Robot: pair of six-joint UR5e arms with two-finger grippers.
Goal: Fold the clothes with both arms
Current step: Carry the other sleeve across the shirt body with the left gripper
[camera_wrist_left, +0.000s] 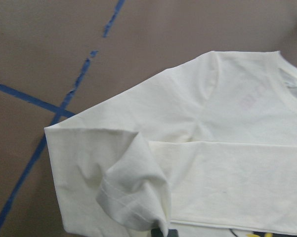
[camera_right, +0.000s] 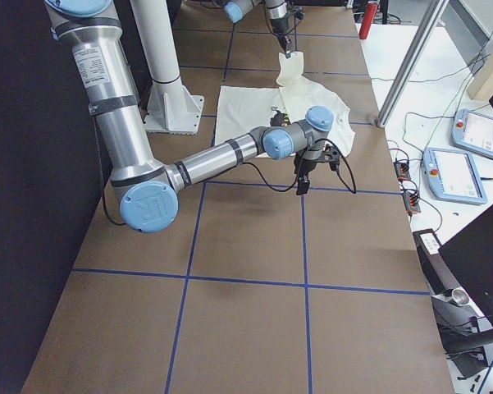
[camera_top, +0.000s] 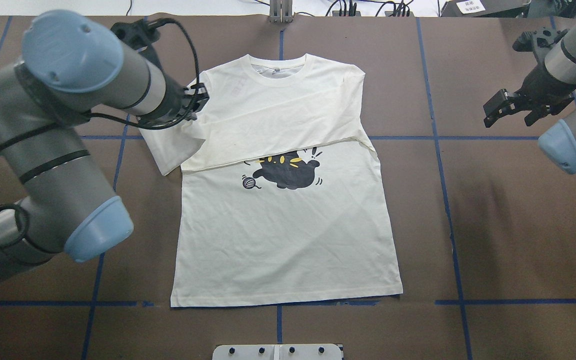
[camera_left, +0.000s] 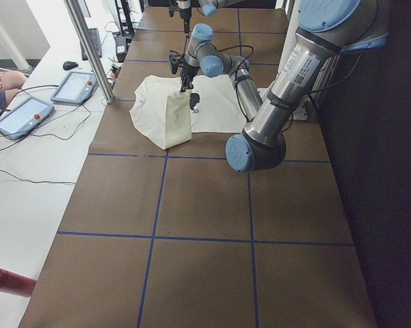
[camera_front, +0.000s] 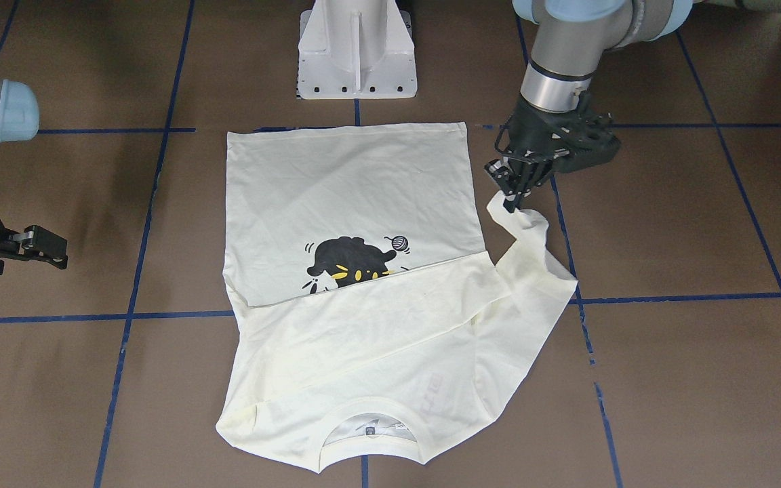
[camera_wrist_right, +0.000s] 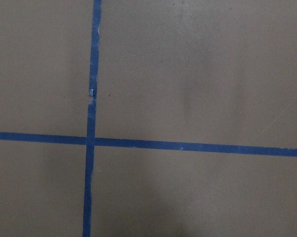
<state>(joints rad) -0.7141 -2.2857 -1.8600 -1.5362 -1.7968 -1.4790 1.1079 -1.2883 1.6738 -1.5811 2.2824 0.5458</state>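
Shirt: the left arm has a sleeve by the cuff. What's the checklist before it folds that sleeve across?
1. Left gripper shut on the held sleeve at its cuff: ok.
2. Enough cloth between the fingers: cannot tell.
3. Held sleeve smooth: not ok. It is bunched and twisted below the cuff.
4. Folded sleeve lies flat across the chest: ok.
5. Right gripper open, empty and over bare table, clear of the shirt: ok.
6. Shirt body flat, hem straight: ok.
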